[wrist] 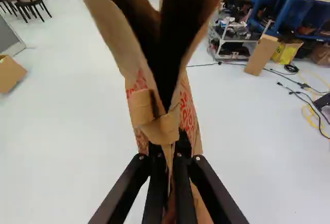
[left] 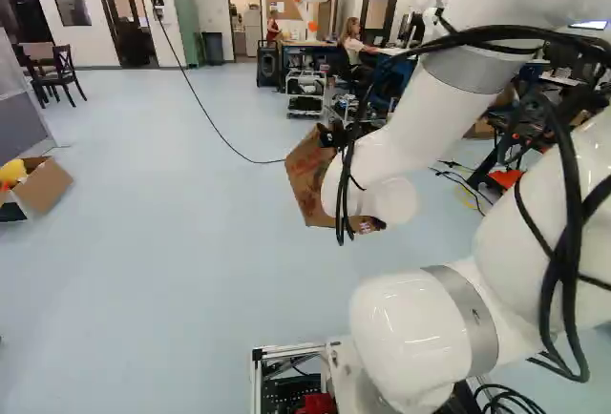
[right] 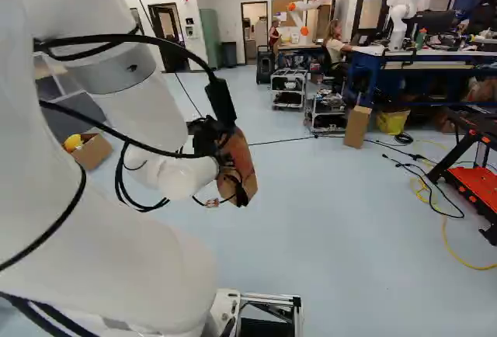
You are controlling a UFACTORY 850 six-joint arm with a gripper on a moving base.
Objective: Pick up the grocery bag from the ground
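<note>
Paper bag (wrist: 192, 113) pinched in the tool (right: 206, 137), interior too dark to read, partly hidden behind the arm (left: 420, 118) in left base view, floor (wrist: 67, 141) extending either side.

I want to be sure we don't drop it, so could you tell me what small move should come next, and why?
I'd probably raise the gripper slightly and slowly, without loosening it. Its two fingers pinch the paper bag from both sides, and the bag seems to hang above the floor, so a gentle lift looks safest.
</note>
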